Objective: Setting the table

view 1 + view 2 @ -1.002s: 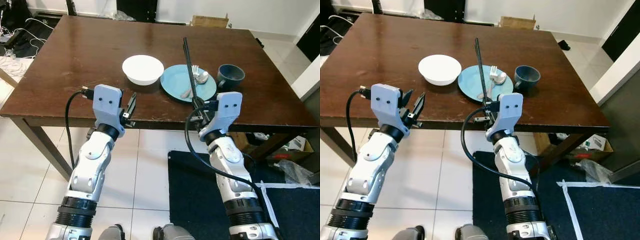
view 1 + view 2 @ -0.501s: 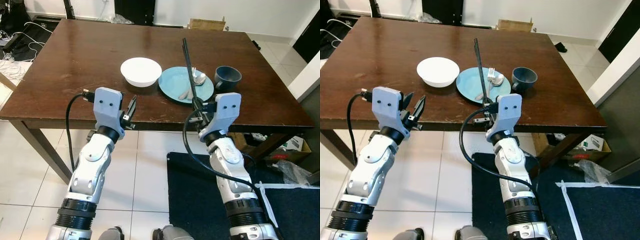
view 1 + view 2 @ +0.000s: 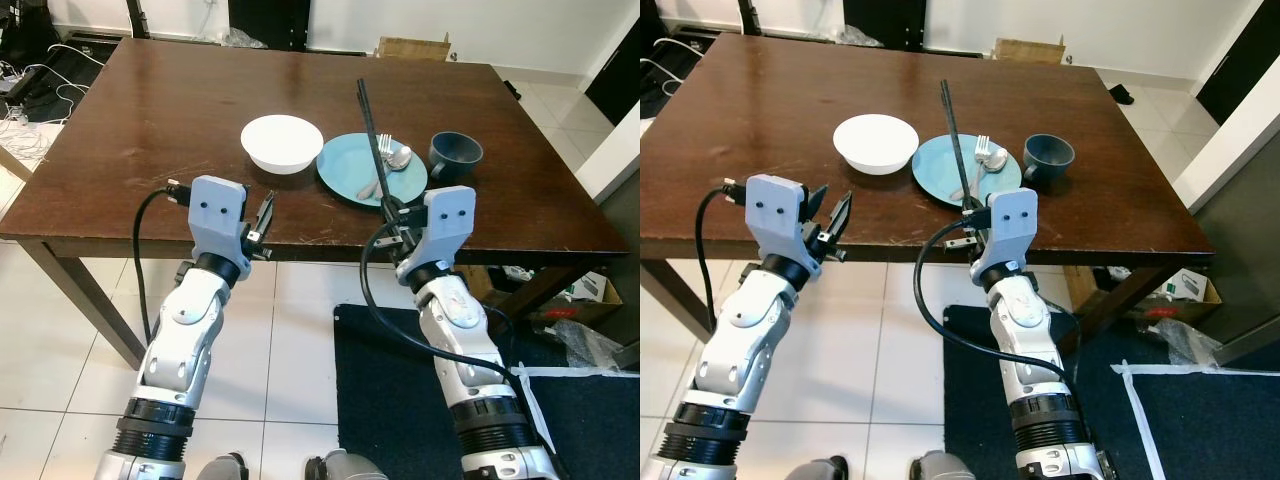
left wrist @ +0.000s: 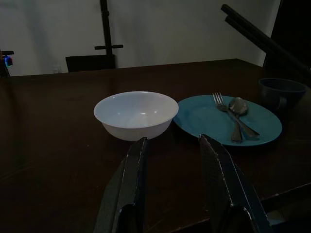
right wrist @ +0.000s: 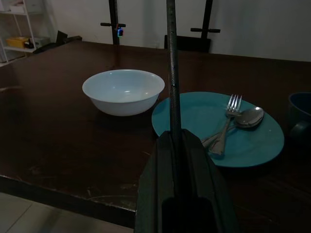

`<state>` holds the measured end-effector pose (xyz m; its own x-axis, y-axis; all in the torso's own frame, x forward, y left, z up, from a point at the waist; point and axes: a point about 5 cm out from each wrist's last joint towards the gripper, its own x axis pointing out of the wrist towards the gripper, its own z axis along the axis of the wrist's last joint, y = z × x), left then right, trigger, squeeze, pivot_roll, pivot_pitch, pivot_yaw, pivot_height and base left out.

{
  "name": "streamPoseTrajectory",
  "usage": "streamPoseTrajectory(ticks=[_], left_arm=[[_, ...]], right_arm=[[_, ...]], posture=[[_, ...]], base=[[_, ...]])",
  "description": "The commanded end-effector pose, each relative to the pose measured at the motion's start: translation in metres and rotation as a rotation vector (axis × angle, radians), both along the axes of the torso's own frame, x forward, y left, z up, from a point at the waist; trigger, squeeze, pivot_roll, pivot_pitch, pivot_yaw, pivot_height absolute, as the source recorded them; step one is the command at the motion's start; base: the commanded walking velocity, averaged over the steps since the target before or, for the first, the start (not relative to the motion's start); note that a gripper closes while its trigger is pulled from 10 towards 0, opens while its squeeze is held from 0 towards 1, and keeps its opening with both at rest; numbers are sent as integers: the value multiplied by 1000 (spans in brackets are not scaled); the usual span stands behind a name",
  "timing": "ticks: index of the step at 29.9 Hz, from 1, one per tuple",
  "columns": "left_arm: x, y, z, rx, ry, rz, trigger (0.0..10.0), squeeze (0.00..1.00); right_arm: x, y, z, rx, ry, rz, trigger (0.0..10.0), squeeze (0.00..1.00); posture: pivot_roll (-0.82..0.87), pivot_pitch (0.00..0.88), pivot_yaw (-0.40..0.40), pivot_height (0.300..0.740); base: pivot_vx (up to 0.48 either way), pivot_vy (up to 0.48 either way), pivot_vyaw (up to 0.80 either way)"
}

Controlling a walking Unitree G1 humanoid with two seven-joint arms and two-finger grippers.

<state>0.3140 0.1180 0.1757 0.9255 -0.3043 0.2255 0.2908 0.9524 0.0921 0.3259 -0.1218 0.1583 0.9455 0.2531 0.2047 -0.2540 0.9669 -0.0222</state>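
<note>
On the brown table (image 3: 150,120) sit a white bowl (image 3: 282,143), a blue plate (image 3: 372,168) carrying a fork (image 3: 382,160) and spoon (image 3: 398,158), and a dark cup (image 3: 456,152) at the right. At the near edge, the right gripper (image 3: 392,210) is clamped on black chopsticks (image 3: 371,135) rising over the plate. Left of it, the left gripper (image 3: 264,208) hovers with fingers apart.

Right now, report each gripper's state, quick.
Left gripper: open, holding nothing, at the near table edge in front of the white bowl.
Right gripper: shut on the black chopsticks, which stick up over the blue plate.
</note>
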Motion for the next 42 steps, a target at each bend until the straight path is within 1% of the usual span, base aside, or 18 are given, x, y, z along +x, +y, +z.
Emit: streamPoseTrajectory(ticks=[1,10,14,30,42], left_arm=[[-3,-3,-4,10,9,-5,10000,0],[-3,-2,-4,9,8,-4,10000,0],[-3,-2,-4,10,8,-6,10000,0],[-3,-2,-4,14,11,-10,10000,0],[-4,-4,-4,15,13,-16,10000,0]], right_arm=[[-2,-4,-6,-12,15,-8,10000,0],[-2,-3,-6,-10,17,-8,10000,0],[-2,-4,-6,12,20,-14,10000,0],[-3,-5,-6,4,12,-34,10000,0],[-4,-7,-7,29,21,-44,10000,0]], posture=[[20,61,-46,740],[19,61,-44,740],[20,64,-41,740],[24,71,-37,740],[20,68,-35,740]], base=[[0,0,525],[0,0,800],[0,0,0],[0,0,0],[0,0,0]])
